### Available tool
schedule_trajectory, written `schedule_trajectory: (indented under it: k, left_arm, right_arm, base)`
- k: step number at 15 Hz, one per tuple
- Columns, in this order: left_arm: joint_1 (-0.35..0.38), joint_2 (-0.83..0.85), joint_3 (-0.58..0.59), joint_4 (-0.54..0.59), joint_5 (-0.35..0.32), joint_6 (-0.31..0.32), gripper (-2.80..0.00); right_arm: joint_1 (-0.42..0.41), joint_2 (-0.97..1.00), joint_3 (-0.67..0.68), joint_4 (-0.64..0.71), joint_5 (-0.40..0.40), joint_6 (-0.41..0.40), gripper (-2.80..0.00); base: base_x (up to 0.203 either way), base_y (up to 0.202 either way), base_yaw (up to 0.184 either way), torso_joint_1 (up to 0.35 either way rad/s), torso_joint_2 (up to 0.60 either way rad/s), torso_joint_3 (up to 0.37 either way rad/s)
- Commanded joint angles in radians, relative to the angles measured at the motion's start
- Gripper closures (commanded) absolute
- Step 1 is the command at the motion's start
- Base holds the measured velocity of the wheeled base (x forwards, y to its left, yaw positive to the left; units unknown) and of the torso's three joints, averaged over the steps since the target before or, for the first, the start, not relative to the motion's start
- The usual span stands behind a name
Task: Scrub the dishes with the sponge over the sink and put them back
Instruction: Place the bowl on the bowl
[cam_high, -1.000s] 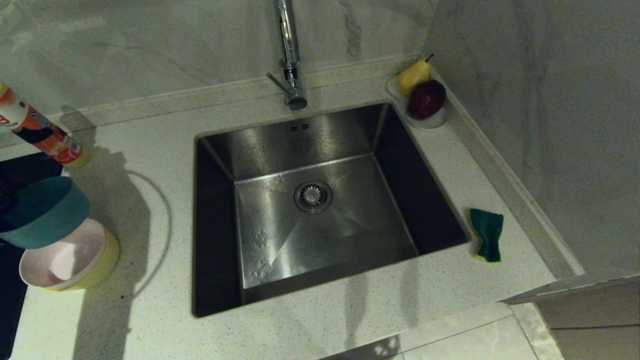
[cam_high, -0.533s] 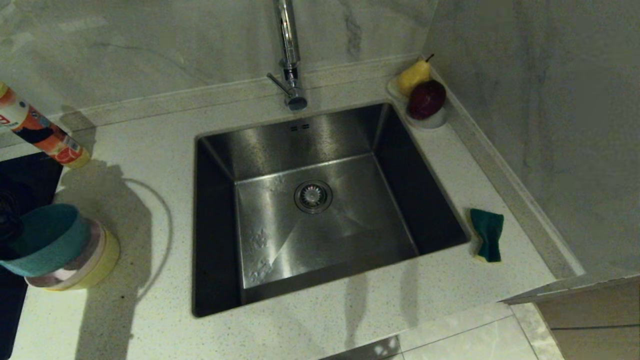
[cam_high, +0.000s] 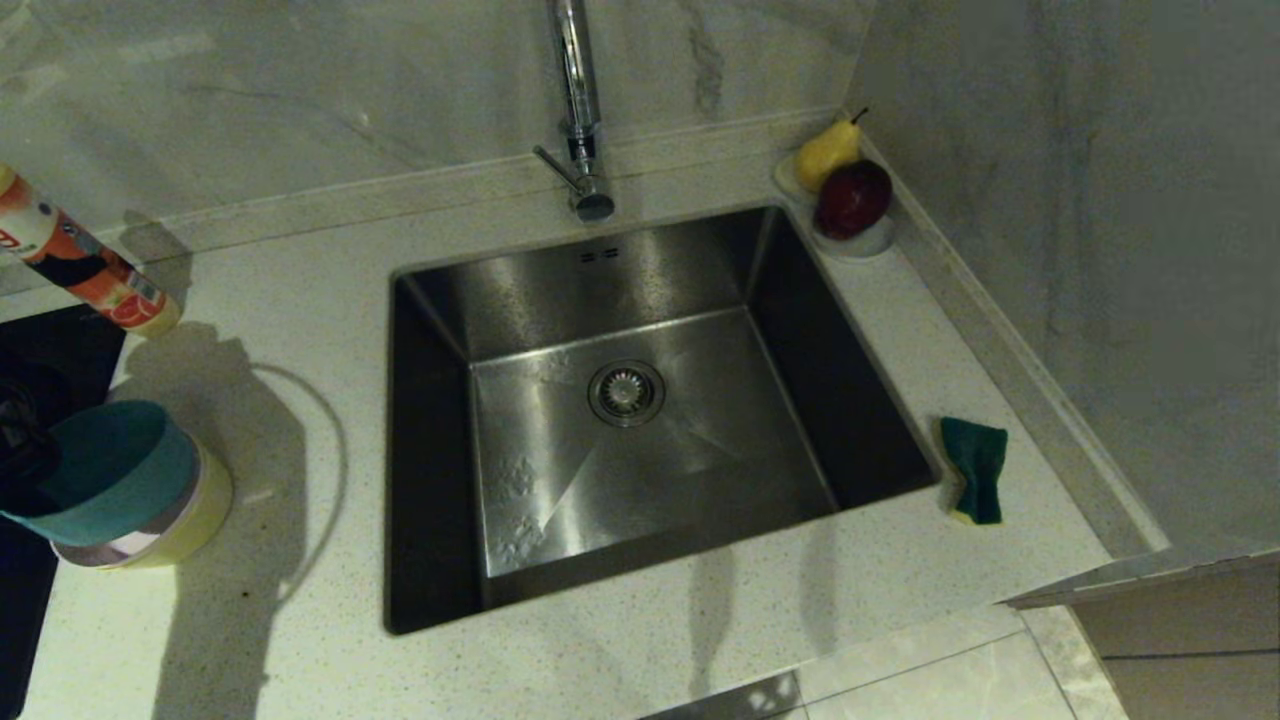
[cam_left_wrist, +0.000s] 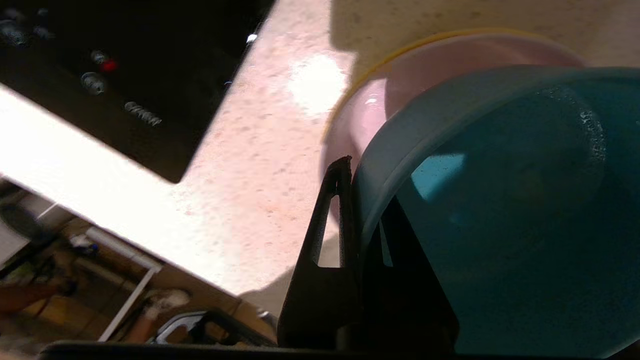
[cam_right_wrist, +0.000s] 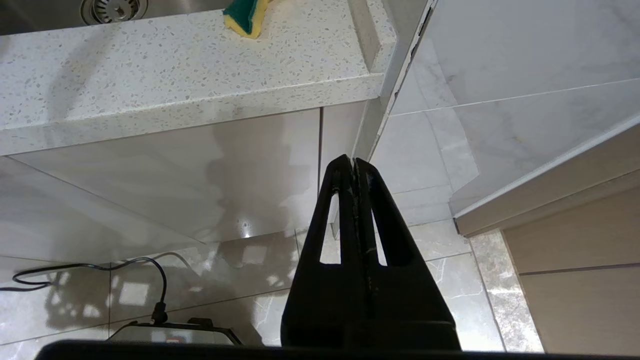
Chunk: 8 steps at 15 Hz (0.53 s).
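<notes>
On the speckled countertop (cam_high: 300, 620) left of the sink (cam_high: 640, 400), your left gripper (cam_left_wrist: 357, 200) is pinching the blue bowl (cam_high: 105, 470) rim, seating it in the pink-and-yellow stack (cam_high: 195, 525); release next, right gripper (cam_right_wrist: 354, 167) parked closed.

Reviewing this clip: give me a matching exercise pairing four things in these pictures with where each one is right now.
Things:
1. light blue plastic bowl
2. green and yellow sponge
3. dark red apple
4. right tool

Places:
A. in the small white dish at the back corner
B. on the counter, right of the steel sink
C. below the counter edge, shut
D. pinched at its rim by the left tool, over the pink bowl

Pairs: 1-D, 2-B, 3-A, 4-C
</notes>
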<state>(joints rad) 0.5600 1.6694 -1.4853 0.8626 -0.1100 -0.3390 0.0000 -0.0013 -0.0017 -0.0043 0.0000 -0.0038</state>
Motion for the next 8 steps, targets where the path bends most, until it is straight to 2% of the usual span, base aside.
schedule_trajectory:
  k: [1, 6, 8]
  left_arm:
    - [0.000, -0.007, 0.014, -0.030, -0.007, -0.005, 0.00]
    - [0.000, -0.057, 0.125, -0.215, -0.010, 0.003, 0.00]
    - [0.001, -0.086, 0.155, -0.238, -0.049, 0.003, 0.00]
  right_arm:
    - [0.000, 0.001, 0.000, -0.002, 0.000, -0.001, 0.00]
    - [0.000, 0.001, 0.000, 0.000, 0.000, -0.001, 0.00]
    - [0.000, 0.001, 0.000, 0.000, 0.000, -0.001, 0.00]
  base:
    - [0.000, 0.000, 0.000, 0.000, 0.00, 0.000]
    - [0.000, 0.000, 0.000, 0.000, 0.00, 0.000]
    - [0.000, 0.000, 0.000, 0.000, 0.00, 0.000]
